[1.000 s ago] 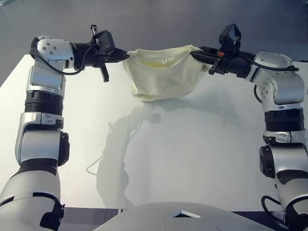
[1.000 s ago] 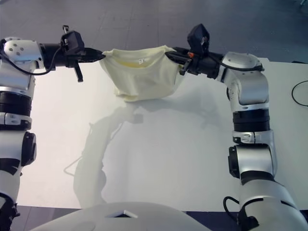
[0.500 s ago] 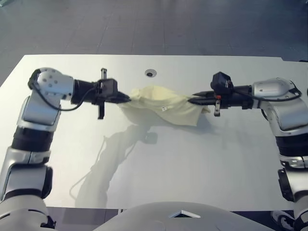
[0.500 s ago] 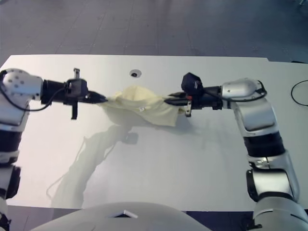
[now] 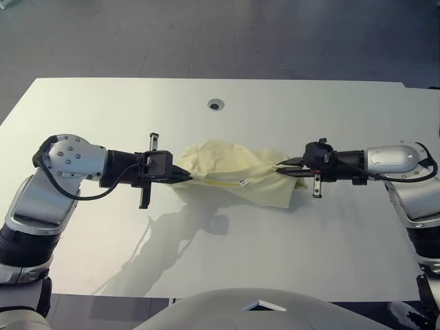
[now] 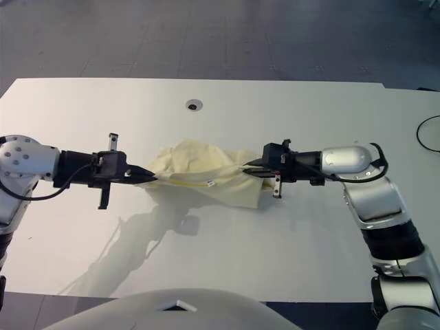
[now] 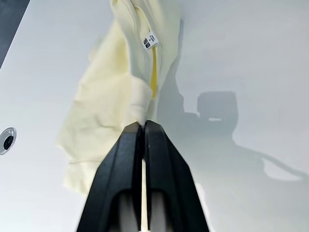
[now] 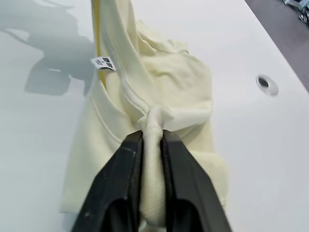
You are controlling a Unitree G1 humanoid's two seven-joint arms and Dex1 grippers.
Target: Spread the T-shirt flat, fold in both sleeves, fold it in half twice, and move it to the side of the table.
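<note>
Your T-shirt (image 5: 234,172) is a soft, light cloth of pale yellow colour. It lies crumpled on the counter (image 5: 330,234), a little nearer to you than the small round hole (image 5: 216,104), and it is pulled out between the two tools.

I judge it has no stiffness. It will sag and fold over itself wherever it is not held, and it may slide easily on the smooth counter. The thicker seams at the neck, close to the white label (image 7: 151,40), look like the safest places to hold, because thin cloth can slip out.

The left tool (image 5: 184,177) is closed on a pinch of cloth at the shirt's end to the left of the hole. The right tool (image 5: 285,167) is closed on a rolled fold at the end to the right of the hole.

If you spread the shirt toward the hole, an edge could lie over it. A dark cable (image 6: 430,134) loops far to the right of the hole, well apart from the shirt.
</note>
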